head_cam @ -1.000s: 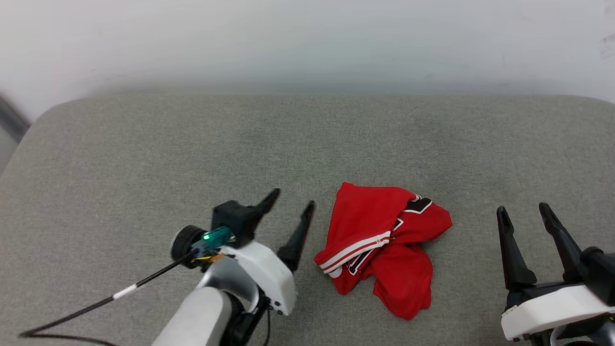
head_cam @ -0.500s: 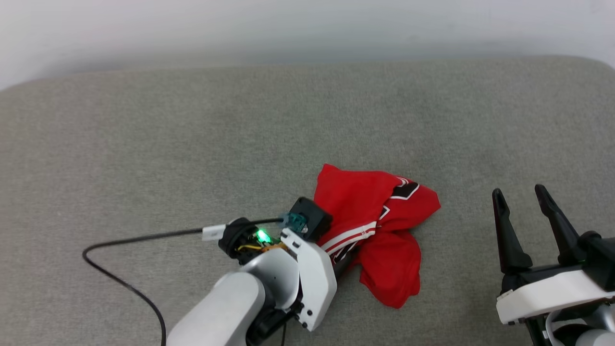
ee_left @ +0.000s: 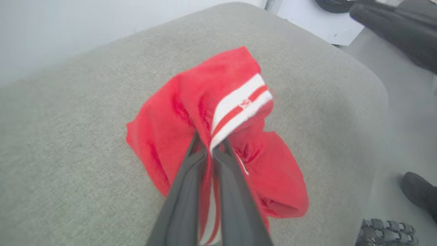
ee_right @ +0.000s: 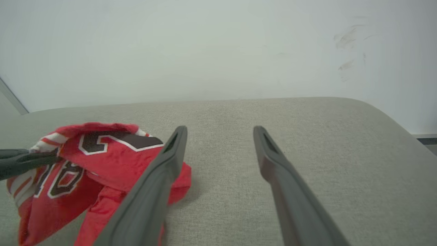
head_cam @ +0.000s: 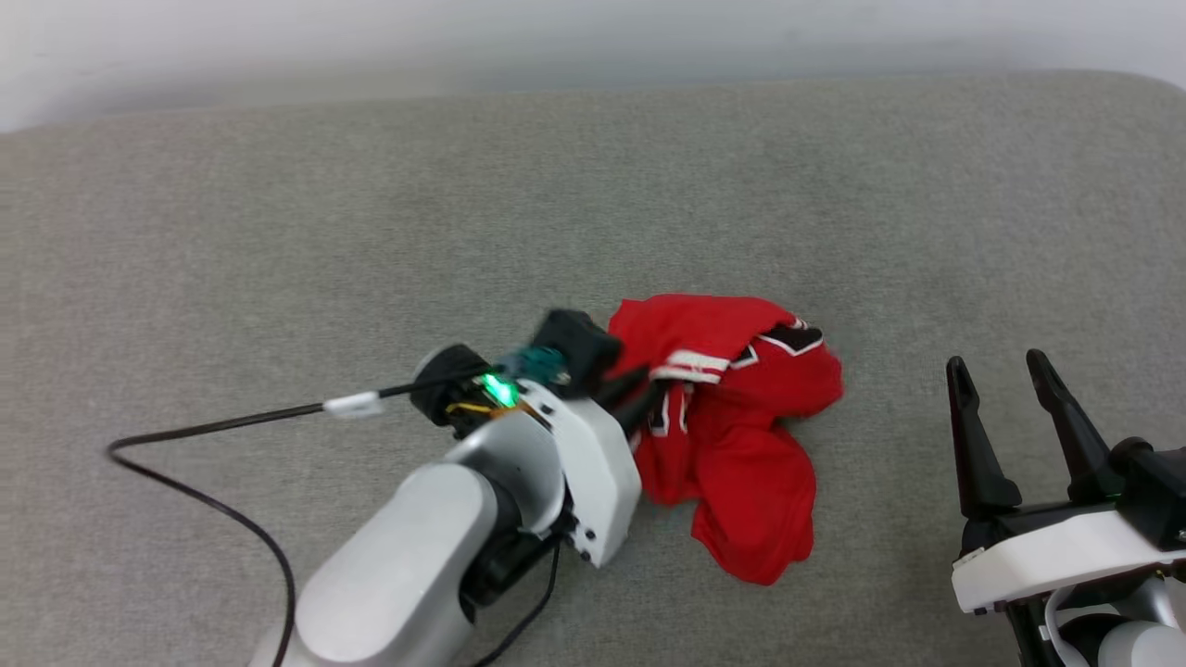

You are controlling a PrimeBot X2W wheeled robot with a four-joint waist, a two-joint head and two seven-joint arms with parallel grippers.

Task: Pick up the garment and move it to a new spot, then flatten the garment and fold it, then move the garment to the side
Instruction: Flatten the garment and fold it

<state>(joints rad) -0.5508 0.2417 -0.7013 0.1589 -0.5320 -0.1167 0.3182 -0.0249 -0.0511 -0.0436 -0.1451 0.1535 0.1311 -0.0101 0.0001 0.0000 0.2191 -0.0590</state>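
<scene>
Nearest, the left arm (head_cam: 417, 547) slants up from 7 o'clock in the head view, and its black cable (head_cam: 204, 435) trails off toward 9 o'clock. The left gripper (head_cam: 642, 394) is clenched on the shirt (head_cam: 741, 445). Its two fingers pinch a fold right beside the red-and-white striped trim (ee_left: 240, 109), and the left wrist view shows cloth squeezed between the tips and bunching up around them. Gripping a bunched edge rather than the middle of the heap looks chosen so that the cloth hangs and opens out once raised.

At 4 o'clock the right gripper (head_cam: 996, 366) hovers with its fingers spread wide and nothing between them, well apart from the shirt. It is probably free to take a second corner when the shirt is up.

The shirt lies crumpled on the grey cushion (head_cam: 371, 232), a little toward 4 o'clock of the picture's middle. Its black, white-edged number (ee_right: 65, 176) faces 3 o'clock, and a loose flap lies out toward 6 o'clock. Most of the cloth rests on the cushion, so I judge the pick-up only just begun, with moving, flattening and folding all to come.

Farther off, toward 12 o'clock, the cushion stretches on, with room enough for a new spot, and ends at a pale wall (head_cam: 593, 37).
</scene>
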